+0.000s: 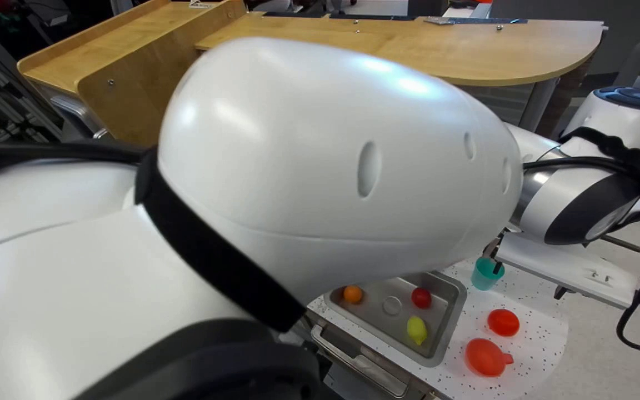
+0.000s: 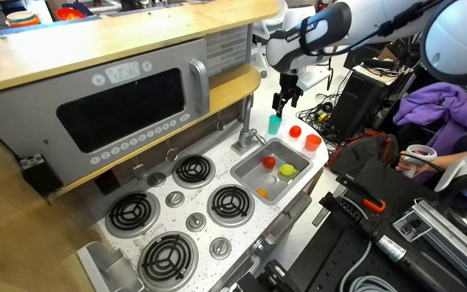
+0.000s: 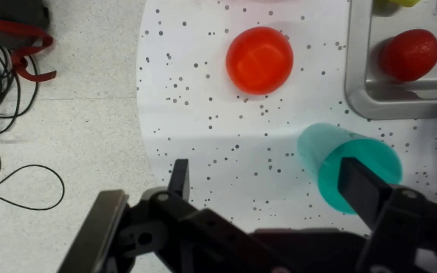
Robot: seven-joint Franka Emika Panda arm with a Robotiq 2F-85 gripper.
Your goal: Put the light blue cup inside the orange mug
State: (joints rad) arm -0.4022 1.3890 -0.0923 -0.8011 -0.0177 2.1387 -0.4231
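The light blue cup (image 2: pixel 274 125) stands upright on the white speckled counter near the faucet; it also shows in an exterior view (image 1: pixel 485 276) and the wrist view (image 3: pixel 313 148). The orange mug (image 1: pixel 485 357), with a small handle, sits near the counter's rounded end; it also shows in an exterior view (image 2: pixel 312 142). Only a blurred sliver shows at the wrist view's top edge. My gripper (image 3: pixel 268 182) is open and empty. In the wrist view one finger overlaps the cup's mouth and the other is over the counter. In an exterior view the gripper (image 2: pixel 287 106) has one fingertip at the cup's rim; I cannot tell whether it is inside.
A smaller red-orange piece (image 3: pixel 259 60) lies between cup and mug. The sink (image 2: pixel 239 172) holds a red fruit (image 2: pixel 269 162), a lemon (image 2: pixel 287 169) and an orange ball (image 2: pixel 261 193). The faucet (image 2: pixel 246 121) and a wooden shelf (image 2: pixel 233 85) stand near the cup.
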